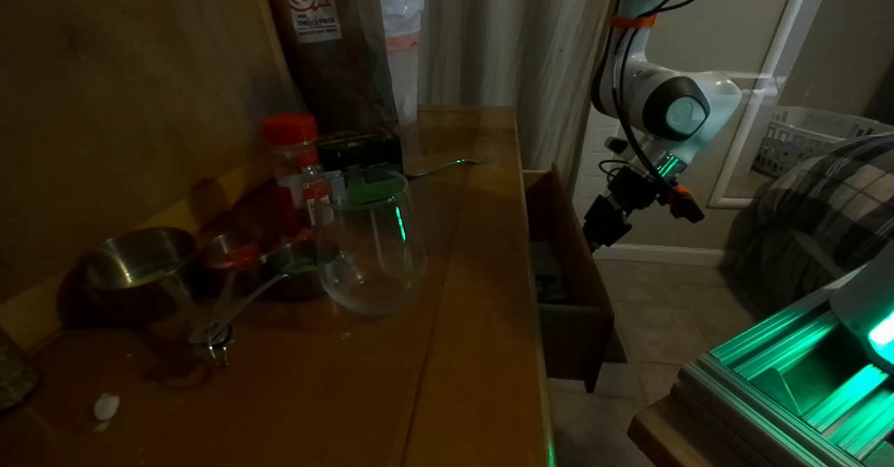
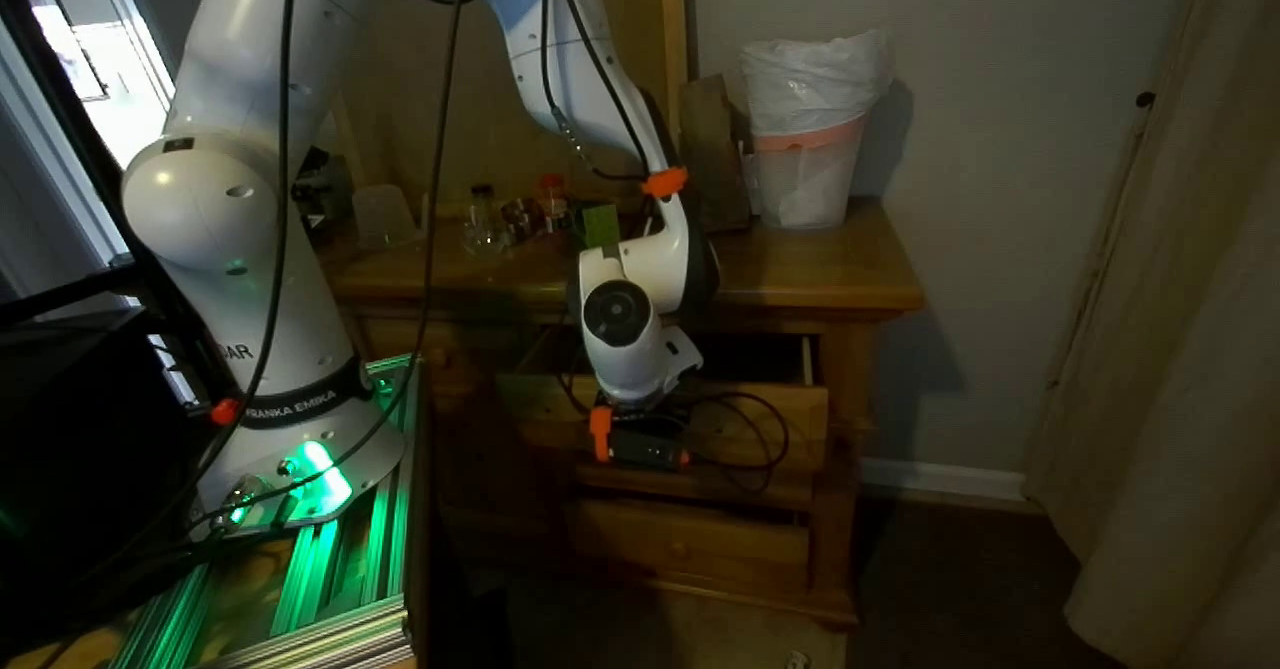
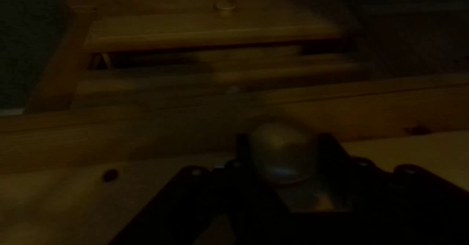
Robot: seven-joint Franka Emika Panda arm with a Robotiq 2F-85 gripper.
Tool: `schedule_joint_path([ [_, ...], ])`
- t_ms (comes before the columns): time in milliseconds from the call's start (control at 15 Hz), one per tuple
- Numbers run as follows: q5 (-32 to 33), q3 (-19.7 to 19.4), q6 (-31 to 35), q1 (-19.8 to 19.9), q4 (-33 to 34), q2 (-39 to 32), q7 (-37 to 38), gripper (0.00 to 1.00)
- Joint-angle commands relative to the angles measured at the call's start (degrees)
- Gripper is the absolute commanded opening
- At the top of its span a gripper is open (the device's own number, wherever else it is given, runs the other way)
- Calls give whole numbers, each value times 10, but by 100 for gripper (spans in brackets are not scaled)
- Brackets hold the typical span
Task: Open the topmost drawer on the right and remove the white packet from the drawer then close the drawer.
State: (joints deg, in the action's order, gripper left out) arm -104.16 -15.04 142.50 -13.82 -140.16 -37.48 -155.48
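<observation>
- One top dresser drawer (image 2: pixel 715 429) stands open;
- Robotiq gripper (image 3: pixel 284 142) clamped on its knob (image 3: pixel 282 153);
- inside I see a pale item (image 1: pixel 547 266), too dim to name

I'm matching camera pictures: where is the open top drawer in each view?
In an exterior view, the drawer sits right of centre, jutting beyond the dresser top.
In an exterior view, the drawer is near the centre, partly behind the arm.
In the wrist view, the drawer crosses the lower half, the tool around its knob.
Shared landmark: the tool, at the drawer's front in all three.
</observation>
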Motion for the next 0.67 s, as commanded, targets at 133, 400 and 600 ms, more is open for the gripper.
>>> schedule_joint_path([
  [133,38,-75,29,2,-40,45,-19,24],
  [400,48,-88,29,-2,-45,44,-15,24],
  [600,83,-48,84,45,-56,74,6,82],
])
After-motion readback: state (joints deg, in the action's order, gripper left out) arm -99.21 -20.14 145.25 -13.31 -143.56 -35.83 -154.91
